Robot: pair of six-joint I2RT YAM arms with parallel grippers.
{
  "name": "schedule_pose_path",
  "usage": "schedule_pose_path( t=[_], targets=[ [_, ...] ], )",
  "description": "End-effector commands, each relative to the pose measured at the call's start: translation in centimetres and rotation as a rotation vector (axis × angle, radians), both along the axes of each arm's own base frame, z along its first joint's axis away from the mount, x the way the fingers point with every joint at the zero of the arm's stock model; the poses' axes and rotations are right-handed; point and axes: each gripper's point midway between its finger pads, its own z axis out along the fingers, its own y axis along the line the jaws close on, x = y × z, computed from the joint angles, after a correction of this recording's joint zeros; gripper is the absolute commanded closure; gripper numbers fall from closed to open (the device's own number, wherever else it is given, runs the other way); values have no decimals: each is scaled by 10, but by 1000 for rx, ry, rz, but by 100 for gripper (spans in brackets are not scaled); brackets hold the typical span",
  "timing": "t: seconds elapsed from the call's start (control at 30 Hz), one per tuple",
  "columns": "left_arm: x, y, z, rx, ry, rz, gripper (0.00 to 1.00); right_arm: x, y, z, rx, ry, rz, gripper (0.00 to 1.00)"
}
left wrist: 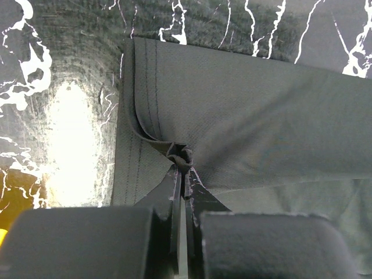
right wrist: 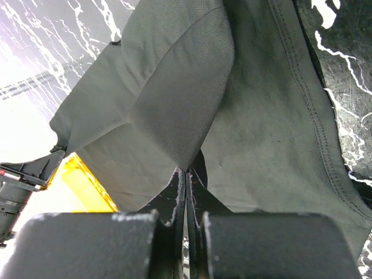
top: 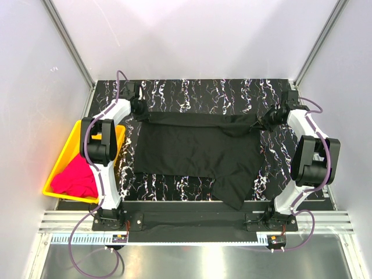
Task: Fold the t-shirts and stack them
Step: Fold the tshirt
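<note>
The black t-shirt [top: 197, 151] lies spread over the middle of the marbled table, one sleeve hanging toward the near edge. My left gripper [top: 141, 111] is shut on its far left corner, where cloth bunches at the tips [left wrist: 183, 165]. My right gripper [top: 264, 121] is shut on its far right corner, with a fold of cloth [right wrist: 186, 104] pinched at the tips [right wrist: 187, 172]. The far hem is stretched between the two grippers. The magenta-pink t-shirt [top: 74, 177] lies crumpled in the yellow tray [top: 68, 145] at the left.
The yellow tray sits on the table's left side beside the left arm [top: 99, 145]; its corner also shows in the right wrist view [right wrist: 87, 186]. The right arm [top: 311, 157] stands along the right edge. Grey walls close in the back and sides.
</note>
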Motion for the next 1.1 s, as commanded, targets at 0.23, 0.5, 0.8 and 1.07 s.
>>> schedule_pose_path(
  t=[0.23, 0.5, 0.8, 1.07],
  targets=[
    [-2, 15, -5, 61, 26, 18, 96, -1, -6, 5, -23, -23, 18, 98],
    [-7, 11, -14, 38, 61, 10, 76, -6, 0, 1, 64, 19, -2, 92],
    [-27, 17, 52, 35, -38, 63, 49, -41, -26, -6, -156, 71, 117, 49],
    [4, -24, 66, -164, -63, -42, 52, 55, -39, -12, -160, -41, 139, 40]
  ],
)
